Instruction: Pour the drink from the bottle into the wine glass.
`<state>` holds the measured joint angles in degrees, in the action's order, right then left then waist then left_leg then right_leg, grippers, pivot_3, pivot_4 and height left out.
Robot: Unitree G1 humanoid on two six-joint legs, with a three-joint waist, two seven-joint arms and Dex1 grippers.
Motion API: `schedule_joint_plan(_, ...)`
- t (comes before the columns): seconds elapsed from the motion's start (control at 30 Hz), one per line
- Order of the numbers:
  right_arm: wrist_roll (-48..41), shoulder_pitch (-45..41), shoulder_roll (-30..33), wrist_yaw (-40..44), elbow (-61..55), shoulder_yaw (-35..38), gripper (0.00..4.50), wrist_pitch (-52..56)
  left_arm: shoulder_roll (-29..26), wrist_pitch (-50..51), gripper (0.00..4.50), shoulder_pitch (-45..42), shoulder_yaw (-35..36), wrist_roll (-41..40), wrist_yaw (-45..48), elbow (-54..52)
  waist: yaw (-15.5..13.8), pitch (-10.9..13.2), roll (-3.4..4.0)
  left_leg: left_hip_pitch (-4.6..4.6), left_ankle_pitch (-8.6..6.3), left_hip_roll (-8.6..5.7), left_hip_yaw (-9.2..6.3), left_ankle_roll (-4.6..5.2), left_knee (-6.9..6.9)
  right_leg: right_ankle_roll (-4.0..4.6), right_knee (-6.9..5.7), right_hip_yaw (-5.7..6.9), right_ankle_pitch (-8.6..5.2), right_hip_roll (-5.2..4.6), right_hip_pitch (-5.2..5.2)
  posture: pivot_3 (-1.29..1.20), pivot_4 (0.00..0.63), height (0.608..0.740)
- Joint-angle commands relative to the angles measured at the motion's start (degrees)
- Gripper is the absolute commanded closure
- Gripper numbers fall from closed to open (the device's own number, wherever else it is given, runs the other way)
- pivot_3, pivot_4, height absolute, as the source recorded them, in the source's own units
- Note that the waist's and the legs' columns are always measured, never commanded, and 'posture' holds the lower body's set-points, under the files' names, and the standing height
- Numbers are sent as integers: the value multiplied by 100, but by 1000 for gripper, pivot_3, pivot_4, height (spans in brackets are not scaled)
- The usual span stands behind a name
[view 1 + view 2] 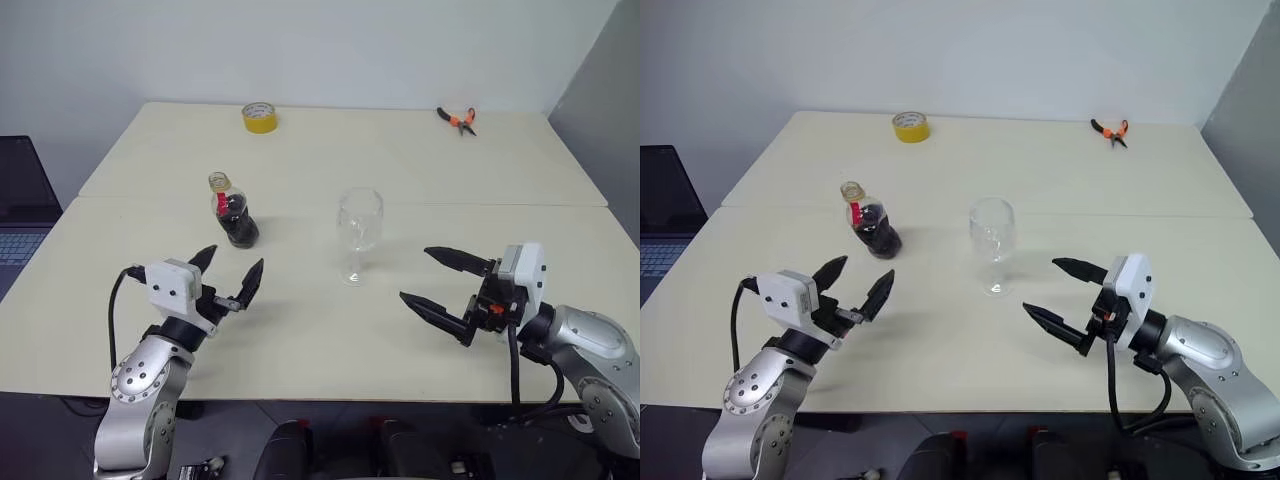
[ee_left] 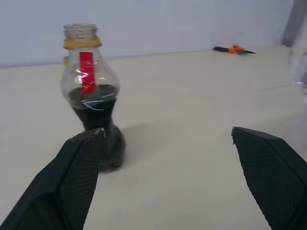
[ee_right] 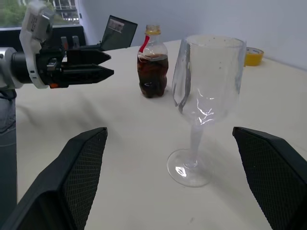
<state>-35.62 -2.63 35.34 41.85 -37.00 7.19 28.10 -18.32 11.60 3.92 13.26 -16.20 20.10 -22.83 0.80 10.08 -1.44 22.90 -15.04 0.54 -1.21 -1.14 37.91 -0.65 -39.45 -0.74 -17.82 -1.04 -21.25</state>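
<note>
The pale table (image 1: pixel 330 330) holds the bottle (image 1: pixel 234 213), the wine glass (image 1: pixel 358 233), a yellow tape roll (image 1: pixel 259 117) and orange pliers (image 1: pixel 458 120).

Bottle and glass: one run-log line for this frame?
bottle: upright, uncapped, part full | wine glass: upright, empty | left claw: open, short of bottle | right claw: open, beside glass, empty

On the table (image 1: pixel 400 160) before us, the bottle (image 1: pixel 233 212) stands left of the wine glass (image 1: pixel 359 232). Far behind lie a tape roll (image 1: pixel 259 117), left, and pliers (image 1: pixel 458 120), right.
</note>
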Motion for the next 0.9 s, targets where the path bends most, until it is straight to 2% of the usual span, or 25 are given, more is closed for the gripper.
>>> schedule_joint_plan(0.03, -251, -197, 50, -46, -205, 85, 35, 69, -59, -172, 0, -370, 13, 477, -412, 300, -26, -1, -2, 1, 0, 0, 0, 0, 0, 0, 1, 1, 0, 1, -1, 0, 150, 740)
schedule_joint_plan(0.53, -575, -537, 76, -172, -487, -74, 35, 354, 219, 250, 0, -1701, -390, 1253, -1372, 1211, -61, 0, -2, 3, 0, 1, 2, 0, 0, -1, 4, -2, 1, 1, -2, 0, 150, 740)
schedule_joint_plan(0.9, -773, -753, 151, -200, -657, -253, 35, 493, 419, 23, 0, -2002, -450, 1337, -1552, 1955, -66, 0, -3, 4, 0, 1, 1, -1, 1, -1, 2, 1, 1, 0, -2, 0, 150, 740)
